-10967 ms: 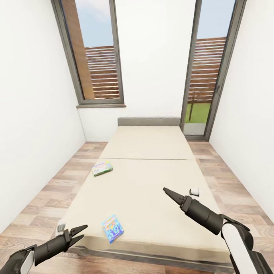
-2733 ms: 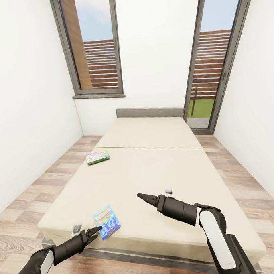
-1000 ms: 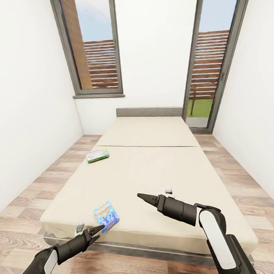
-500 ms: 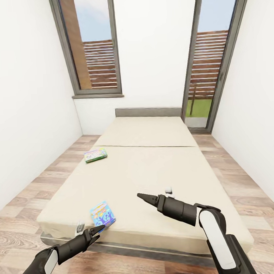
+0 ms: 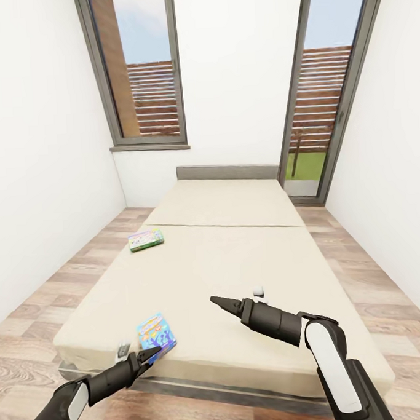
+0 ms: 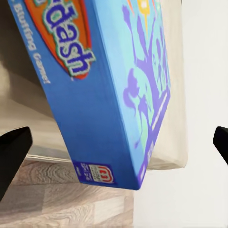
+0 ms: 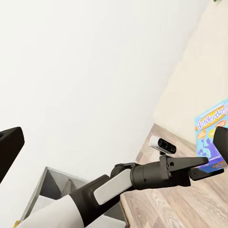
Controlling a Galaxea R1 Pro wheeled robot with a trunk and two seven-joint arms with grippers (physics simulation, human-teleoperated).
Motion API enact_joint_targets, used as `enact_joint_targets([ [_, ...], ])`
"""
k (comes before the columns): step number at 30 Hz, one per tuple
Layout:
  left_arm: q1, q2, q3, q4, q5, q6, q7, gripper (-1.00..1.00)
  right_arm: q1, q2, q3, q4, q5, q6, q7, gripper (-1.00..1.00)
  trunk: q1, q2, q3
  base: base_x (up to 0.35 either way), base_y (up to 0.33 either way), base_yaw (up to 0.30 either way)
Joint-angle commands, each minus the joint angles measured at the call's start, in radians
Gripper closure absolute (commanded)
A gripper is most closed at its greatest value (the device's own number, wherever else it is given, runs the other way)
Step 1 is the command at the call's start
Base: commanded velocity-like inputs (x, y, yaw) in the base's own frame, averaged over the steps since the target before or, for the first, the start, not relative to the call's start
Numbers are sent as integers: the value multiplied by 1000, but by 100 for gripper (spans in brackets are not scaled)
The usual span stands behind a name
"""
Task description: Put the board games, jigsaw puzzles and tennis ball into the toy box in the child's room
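- Two board games lie on the bed (image 5: 237,258): a blue board game (image 5: 156,331) at the near left corner, close to the foot edge, and a green-pink board game (image 5: 145,238) farther up near the left side, well apart from it.
- Risk: the blue box sits near the mattress edge. A low or sideways push from the left gripper (image 5: 148,353) could slide it off onto the floor (image 5: 32,342), judging by how little bed lies between box and edge.
- Risk: the box is flat; a grab across its thin edge may slip or tip it.
- Left jaws: apart, tips overlapping the box's near edge in the head view. In the left wrist view the blue box (image 6: 109,90) lies ahead, between the two dark tips, not yet clasped.
- Right gripper (image 5: 220,302): hovering over mid-bed, holding nothing; tips look close together in the head view, though apart in its wrist view, so I cannot tell.
- Right wrist view also catches the left gripper (image 7: 202,167) in front of the blue box (image 7: 211,128).
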Motion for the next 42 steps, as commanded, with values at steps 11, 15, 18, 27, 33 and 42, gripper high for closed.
enact_joint_targets([
  [11, -1, -2, 8, 0, 16, 1, -3, -100, -1, 1, -1, 0, 8, 3, 8, -100, 0, 0, -1, 18, 0, 0],
  [15, -1, -2, 8, 0, 16, 1, -3, -100, -1, 1, -1, 0, 7, 3, 8, -100, 0, 0, -1, 1, 0, 0],
  [18, -1, -2, 8, 0, 16, 0, -3, -100, -1, 1, -1, 0, 7, 3, 8, -100, 0, 0, -1, 0, 0, 0],
  [27, -1, -2, 8, 0, 16, -1, -3, 100, -1, 1, -1, 0, 7, 3, 8, -100, 0, 0, -1, 0, 0, 0],
  [33, -1, -2, 8, 0, 16, -1, -3, 100, -1, 1, -1, 0, 7, 3, 8, -100, 0, 0, -1, 0, 0, 0],
  [42, -1, -2, 7, 0, 16, -1, -12, 100, -1, 13, -1, 0, 8, 3, -1, -100, 0, 0, -1, 0, 0, 0],
])
